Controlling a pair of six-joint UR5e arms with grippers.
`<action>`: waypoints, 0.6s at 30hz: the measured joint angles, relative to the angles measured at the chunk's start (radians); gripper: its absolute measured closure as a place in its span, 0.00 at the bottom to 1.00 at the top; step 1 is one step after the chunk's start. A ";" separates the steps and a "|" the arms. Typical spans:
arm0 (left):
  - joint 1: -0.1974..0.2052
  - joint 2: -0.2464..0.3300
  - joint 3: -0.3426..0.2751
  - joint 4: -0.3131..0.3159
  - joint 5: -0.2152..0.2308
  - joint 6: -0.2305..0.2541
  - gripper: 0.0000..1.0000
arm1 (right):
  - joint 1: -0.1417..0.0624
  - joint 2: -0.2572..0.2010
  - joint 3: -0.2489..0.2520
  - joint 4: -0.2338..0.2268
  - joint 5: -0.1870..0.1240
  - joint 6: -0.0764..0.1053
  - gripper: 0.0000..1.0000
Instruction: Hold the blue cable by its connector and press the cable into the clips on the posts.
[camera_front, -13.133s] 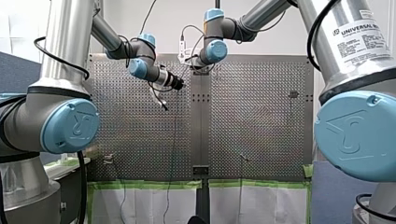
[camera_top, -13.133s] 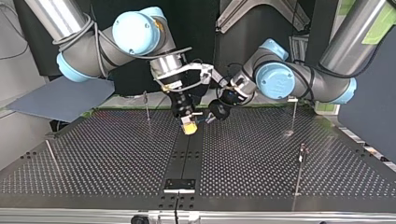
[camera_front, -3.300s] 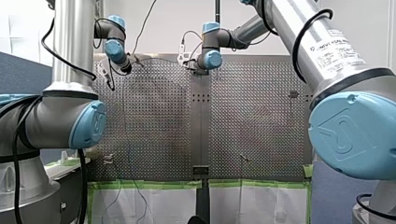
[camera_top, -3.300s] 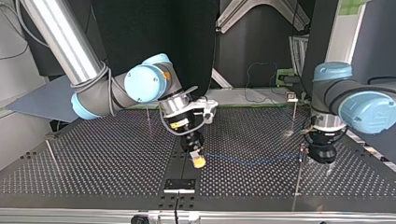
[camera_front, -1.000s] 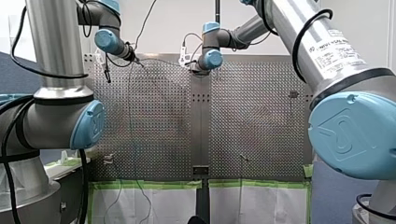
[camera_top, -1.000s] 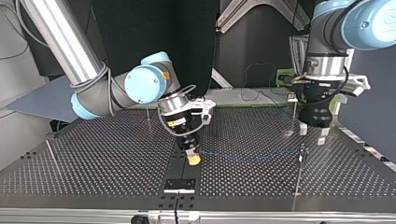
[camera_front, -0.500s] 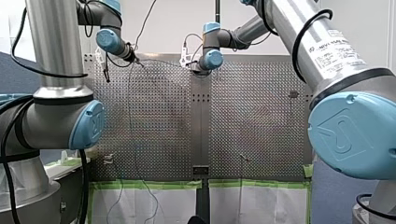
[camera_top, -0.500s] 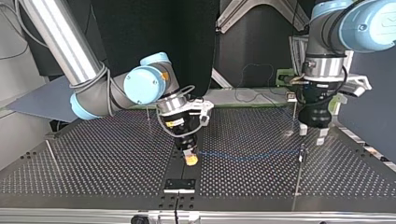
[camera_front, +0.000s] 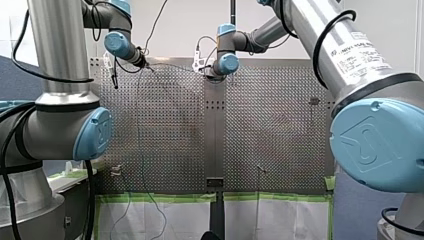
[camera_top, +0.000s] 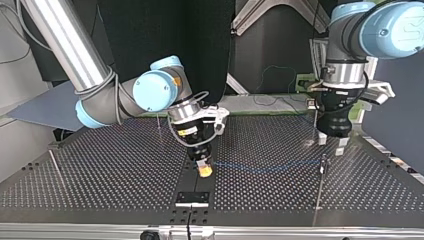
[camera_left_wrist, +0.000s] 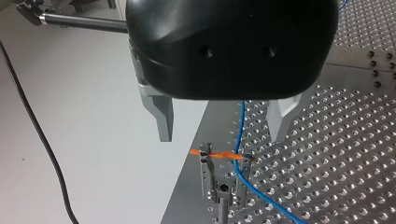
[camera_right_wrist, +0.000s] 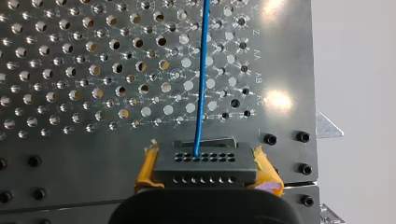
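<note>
Vs. 3.3 s ago, the left gripper (camera_top: 331, 145) is seen raised in the top view. It was set low beside the near post (camera_top: 319, 192) on the 3 o'clock side, and is now held higher, at approx. 1 o'clock of the post's top. Vs. 0.5 s ago only a slight shift toward 9 o'clock is noted. The right gripper (camera_top: 204, 171) has been moved a little toward 9 o'clock since 3.3 s ago. The sag of the blue cable (camera_top: 260, 169) is approx. unchanged since 1.0 s ago.

The cable is laid w/ its long axis on the 9–3 o'clock line of the top view, just over the desk (camera_top: 100, 170), w/ a shallow dip at mid-span. The connector (camera_right_wrist: 205, 165) end is pointed to 9 o'clock, near the desk's middle. The other end is brought to the clip (camera_top: 323, 160) atop the post at 3 o'clock.

In the right wrist view the connector is clamped btwn the yellow pads (camera_right_wrist: 145, 170) of the right gripper, and the cable is led out of its face straight ahead of the gripper.

In the left wrist view the left gripper's metal fingers (camera_left_wrist: 163, 116) are held wide apart above the clip, w/ nothing gripped. The cable is seen against one prong of the clip, where an orange piece (camera_left_wrist: 219, 153) crosses. Whether it is seated cannot be told.
</note>
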 joint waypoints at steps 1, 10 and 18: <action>-0.001 0.000 0.000 -0.002 -0.004 0.001 0.00 | 0.000 0.000 0.000 0.000 0.000 0.000 1.00; -0.011 0.000 0.000 -0.018 -0.032 0.012 0.00 | 0.005 0.000 0.000 0.001 0.000 0.000 1.00; -0.015 0.000 0.000 -0.022 -0.039 0.014 0.00 | 0.005 0.000 0.000 0.002 0.000 0.000 1.00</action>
